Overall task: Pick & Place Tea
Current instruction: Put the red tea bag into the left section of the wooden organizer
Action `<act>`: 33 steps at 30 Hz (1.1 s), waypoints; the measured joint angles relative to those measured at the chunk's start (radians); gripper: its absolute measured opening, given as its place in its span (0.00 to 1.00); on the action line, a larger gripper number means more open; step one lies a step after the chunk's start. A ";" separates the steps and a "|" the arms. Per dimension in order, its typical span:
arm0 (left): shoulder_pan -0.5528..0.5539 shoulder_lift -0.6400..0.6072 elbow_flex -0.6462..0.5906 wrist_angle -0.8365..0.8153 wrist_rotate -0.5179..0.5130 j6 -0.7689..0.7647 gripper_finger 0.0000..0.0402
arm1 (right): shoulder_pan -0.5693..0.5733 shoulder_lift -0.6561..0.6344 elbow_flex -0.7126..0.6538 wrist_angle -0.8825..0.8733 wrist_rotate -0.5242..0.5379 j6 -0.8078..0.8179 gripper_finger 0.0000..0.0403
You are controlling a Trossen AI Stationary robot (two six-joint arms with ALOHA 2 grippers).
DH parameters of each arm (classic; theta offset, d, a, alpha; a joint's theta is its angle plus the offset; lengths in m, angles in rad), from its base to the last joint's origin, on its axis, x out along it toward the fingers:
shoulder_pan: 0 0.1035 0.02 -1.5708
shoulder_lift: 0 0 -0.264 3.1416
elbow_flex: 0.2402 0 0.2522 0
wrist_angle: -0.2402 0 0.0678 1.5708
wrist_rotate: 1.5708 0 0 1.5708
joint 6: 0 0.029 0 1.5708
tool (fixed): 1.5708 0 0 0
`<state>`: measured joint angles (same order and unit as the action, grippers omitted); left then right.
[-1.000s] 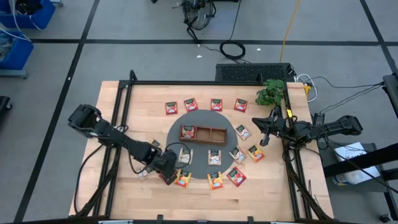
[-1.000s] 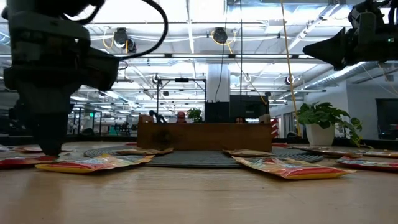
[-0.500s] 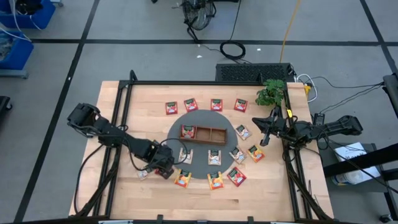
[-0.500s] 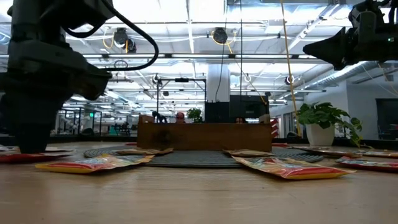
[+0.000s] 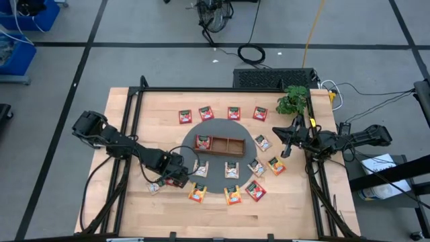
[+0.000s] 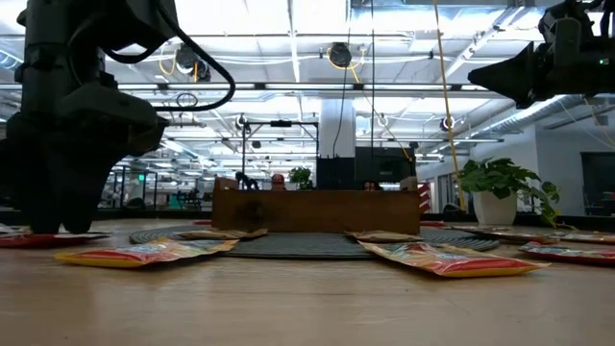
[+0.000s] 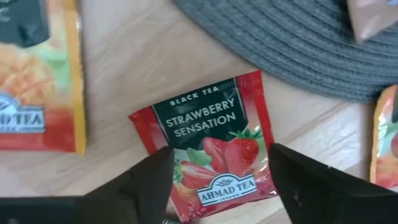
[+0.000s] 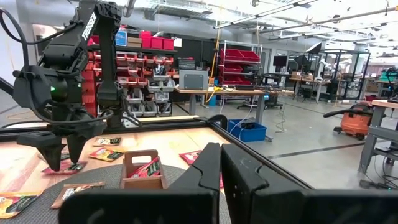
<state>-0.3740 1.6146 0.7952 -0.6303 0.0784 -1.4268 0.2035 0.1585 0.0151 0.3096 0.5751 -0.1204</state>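
My left gripper (image 7: 217, 180) is open and points down at the table near the grey mat's near-left rim (image 5: 176, 178). Its two fingers stand over the side edges of a red strawberry tea packet (image 7: 211, 146) lying flat on the wood. An orange-yellow packet (image 7: 37, 81) lies beside it. More red, orange and whitish packets ring the mat (image 5: 222, 161). The brown wooden tray (image 5: 220, 144) sits on the mat with one red packet (image 5: 203, 142) in its left compartment. My right gripper (image 5: 289, 138) is shut and waits above the table's right side. My left gripper straddles the red packet from above, one finger (image 7: 149, 183) over its one side edge and the other finger (image 7: 298, 183) at the opposite edge (image 7: 268, 168). The packet lies flat on the table. Whether the fingers touch it I cannot tell.
A potted plant (image 5: 292, 101) stands at the far right corner. A black frame (image 5: 201, 89) runs along the table's edges. Packets (image 5: 232, 195) lie close together along the mat's near rim; bare wood shows at the table's near left.
My left gripper has moved from beside the orange packet at the mat's near rim toward the table's left and far edges, and now stands over the red packet. That packet has shifted toward the table's far side; the other packets and my right arm have stayed put.
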 joint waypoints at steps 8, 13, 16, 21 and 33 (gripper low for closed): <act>-0.004 0.002 -0.002 -0.059 0.121 -0.158 0.85 | 0.000 0.000 0.000 0.000 0.000 0.000 0.01; -0.019 0.002 -0.003 -0.086 0.047 -0.146 0.86 | 0.000 0.000 0.000 0.000 0.000 0.000 0.01; -0.021 0.002 -0.003 -0.081 0.030 -0.150 0.86 | 0.000 0.000 0.000 0.000 0.000 0.000 0.01; -0.021 0.002 -0.003 -0.081 0.044 -0.158 0.84 | 0.000 0.000 0.000 0.000 0.000 0.000 0.01; -0.021 0.002 -0.004 -0.075 0.056 -0.160 0.50 | 0.000 0.000 0.000 0.000 0.000 0.000 0.01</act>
<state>-0.3950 1.6169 0.7914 -0.7051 0.1339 -1.5869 0.2039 0.1585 0.0151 0.3092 0.5751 -0.1206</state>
